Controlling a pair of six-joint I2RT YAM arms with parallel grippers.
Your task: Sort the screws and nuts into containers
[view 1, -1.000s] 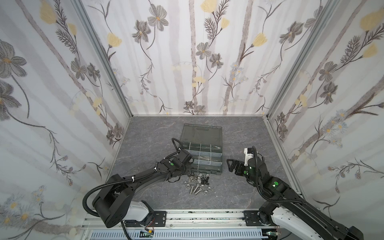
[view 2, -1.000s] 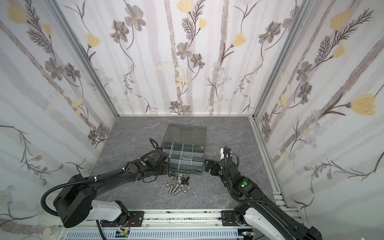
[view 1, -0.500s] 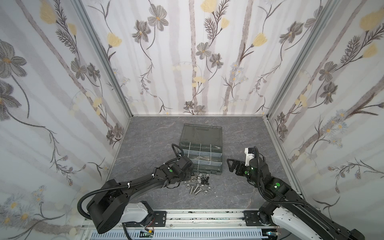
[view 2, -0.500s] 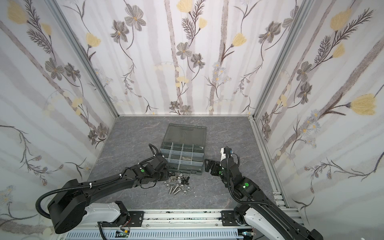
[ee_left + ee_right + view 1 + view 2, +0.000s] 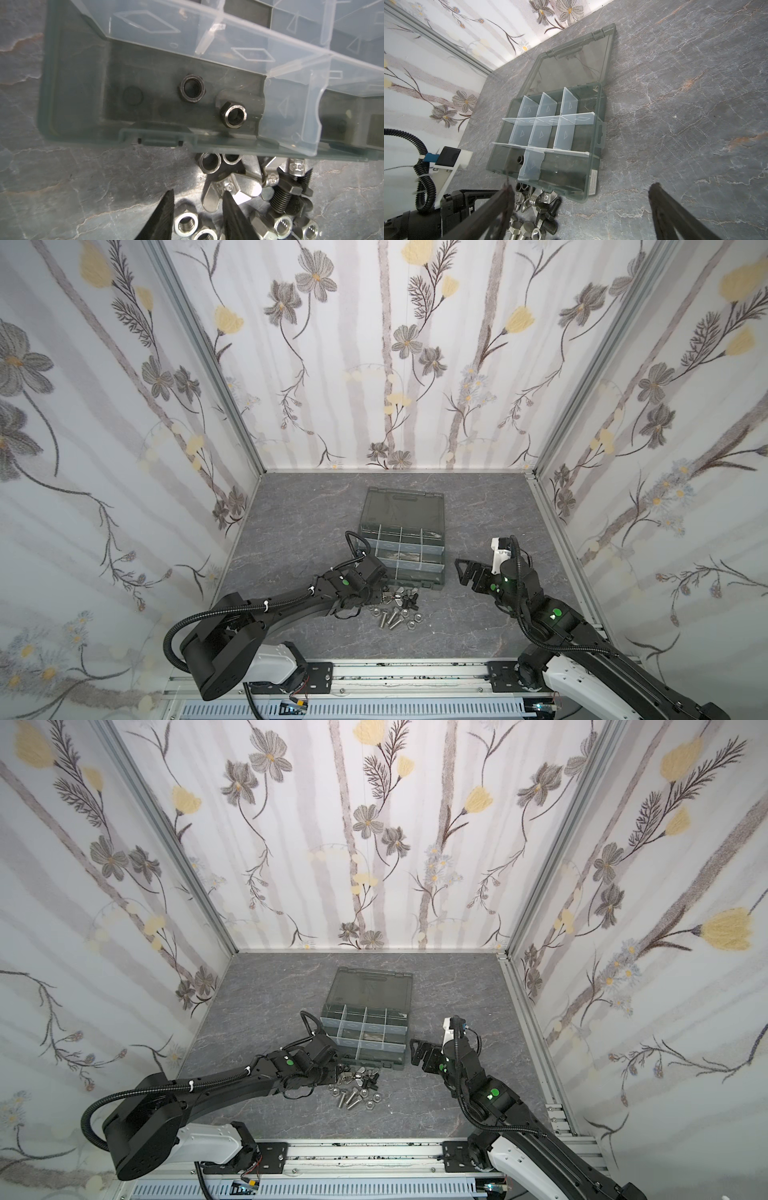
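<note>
A grey, marble-veined tabletop sits between walls papered with grey and yellow flowers; a metal rail lines its front.

White paper with grey stripes, grey flowers and pale yellow blooms covers the back wall, left wall and right wall. Slim aluminium posts mark the far corners. The tabletop is dark grey and stone-veined, evenly lit, with a metal rail along its near edge.

Finding: no legible text. The organiser case carries a white label on its side wall, but the print is too small to read. The wing nuts bear stamped characters, indistinct. The dividers show embossed triangle and diamond outlines.
</note>
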